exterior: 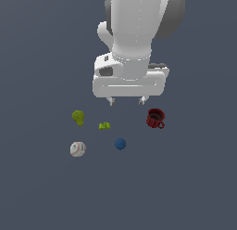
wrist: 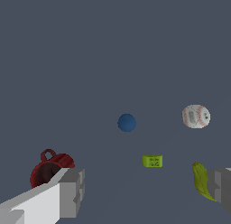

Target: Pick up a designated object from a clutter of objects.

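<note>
Five small items sat spread on the plain grey counter (exterior: 41, 192), none touching another. Baseball (exterior: 77, 149), white w/ red stitching, lay nearest the exterior view's left of the group, just below the yellow-green pear-like lump (exterior: 78, 117) in that view. Small yellow-green block (exterior: 104, 126) sat approx. mid-group, w/ the blue ball (exterior: 120, 143) a bit below and toward the exterior view's right of it. Dark red mug (exterior: 155, 118) stood upright at the exterior view's right end, opening up, handle visible. Arm's hand (exterior: 126, 101) hung above the counter, pointing down, over the gap btwn block and mug; its fingers were spread apart w/ nothing btwn them and touching no item. Baseball was well apart from the hand, resting free on the counter. Wrist view showed the same: one grey fingertip (wrist: 72, 191) sat in front of the mug (wrist: 48, 169), the other fingertip (wrist: 221, 184) partly covered the pear-like lump (wrist: 200, 180), while baseball (wrist: 196, 116), blue ball (wrist: 127, 123) and block (wrist: 152, 161) lay in the open stretch of counter beyond the fingertips.
</note>
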You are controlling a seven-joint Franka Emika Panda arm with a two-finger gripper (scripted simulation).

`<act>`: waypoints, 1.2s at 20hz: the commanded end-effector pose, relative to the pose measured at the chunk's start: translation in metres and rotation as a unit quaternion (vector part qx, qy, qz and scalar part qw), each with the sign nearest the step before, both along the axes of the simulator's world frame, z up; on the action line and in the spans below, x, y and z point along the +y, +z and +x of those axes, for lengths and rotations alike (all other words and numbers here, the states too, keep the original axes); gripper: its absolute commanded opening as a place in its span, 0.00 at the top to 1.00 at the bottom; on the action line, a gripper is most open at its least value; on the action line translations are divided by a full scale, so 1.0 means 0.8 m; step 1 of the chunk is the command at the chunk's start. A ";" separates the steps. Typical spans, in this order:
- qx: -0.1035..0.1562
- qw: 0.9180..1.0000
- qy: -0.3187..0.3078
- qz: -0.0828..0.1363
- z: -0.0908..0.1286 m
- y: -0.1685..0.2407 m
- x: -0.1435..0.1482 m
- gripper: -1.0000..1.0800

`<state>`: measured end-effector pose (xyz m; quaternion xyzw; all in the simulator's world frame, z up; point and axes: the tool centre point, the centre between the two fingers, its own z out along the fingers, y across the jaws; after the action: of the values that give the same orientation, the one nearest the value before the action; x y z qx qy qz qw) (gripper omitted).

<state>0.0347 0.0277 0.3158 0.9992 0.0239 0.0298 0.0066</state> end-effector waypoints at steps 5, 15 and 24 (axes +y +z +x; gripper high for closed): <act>0.005 1.000 -0.011 0.005 0.021 -0.033 -0.035 0.04; 0.016 0.999 -0.044 0.012 0.060 -0.137 -0.143 0.04; 0.025 0.997 -0.071 0.011 0.067 -0.230 -0.238 0.04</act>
<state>0.0878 -0.1527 0.1419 0.9990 -0.0442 0.0049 -0.0033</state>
